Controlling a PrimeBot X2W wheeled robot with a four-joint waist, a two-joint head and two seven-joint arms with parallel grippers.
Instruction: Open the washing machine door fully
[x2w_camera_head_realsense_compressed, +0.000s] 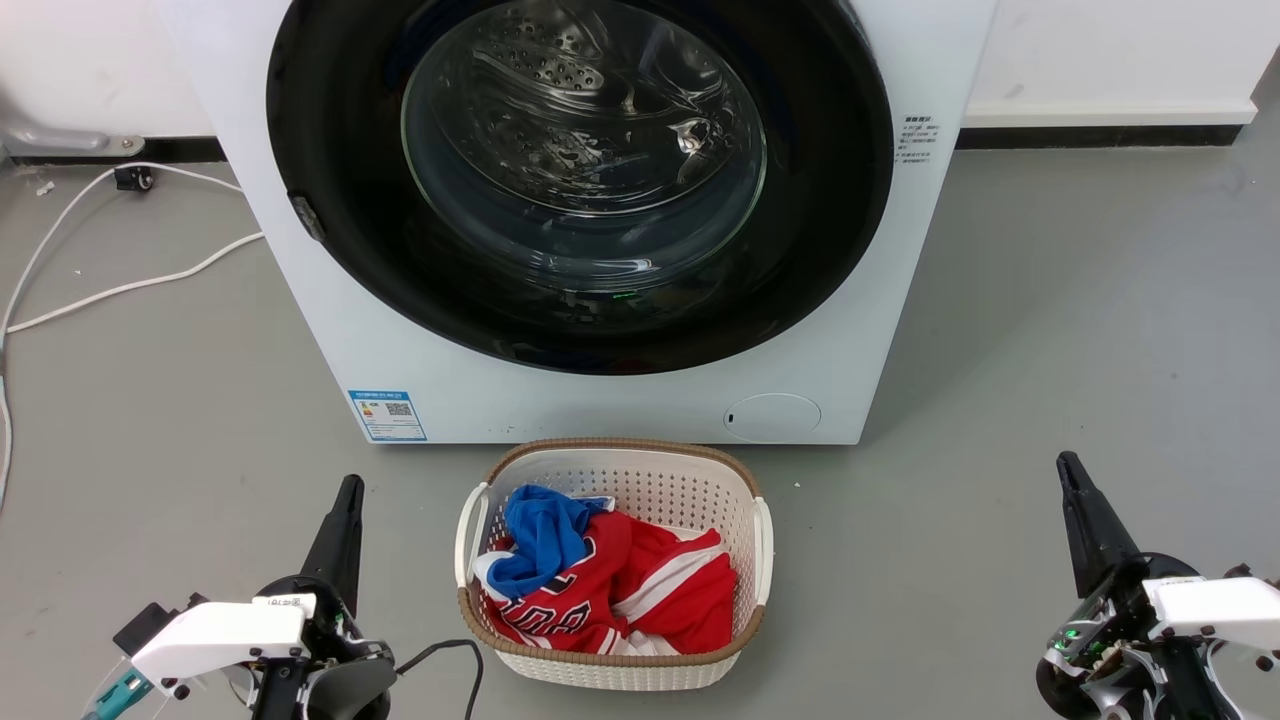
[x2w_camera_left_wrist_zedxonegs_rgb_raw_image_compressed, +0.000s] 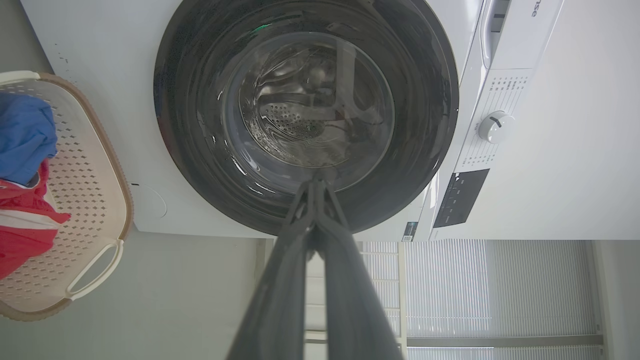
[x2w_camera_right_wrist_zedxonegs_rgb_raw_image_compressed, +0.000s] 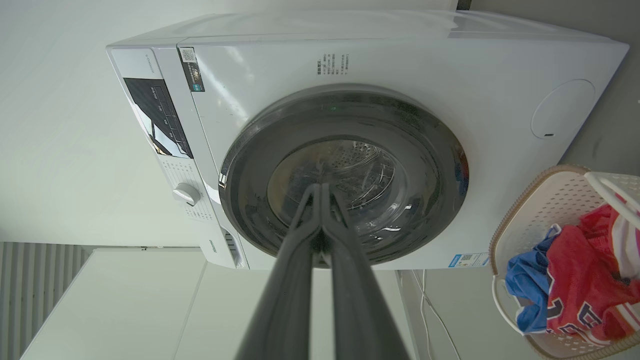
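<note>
The washing machine door is a big round door with a glossy black rim and a clear glass centre, lying flat against the white machine. It appears again in the left wrist view and the right wrist view. My left gripper is low at the left, shut, well short of the machine, fingers pointing toward it. My right gripper is low at the right, also shut and empty. Both wrist views show the fingertips pressed together, left gripper, right gripper.
A white laundry basket with red and blue clothes stands on the grey floor right in front of the machine, between my arms. White cables run over the floor at the left. A wall stands behind the machine.
</note>
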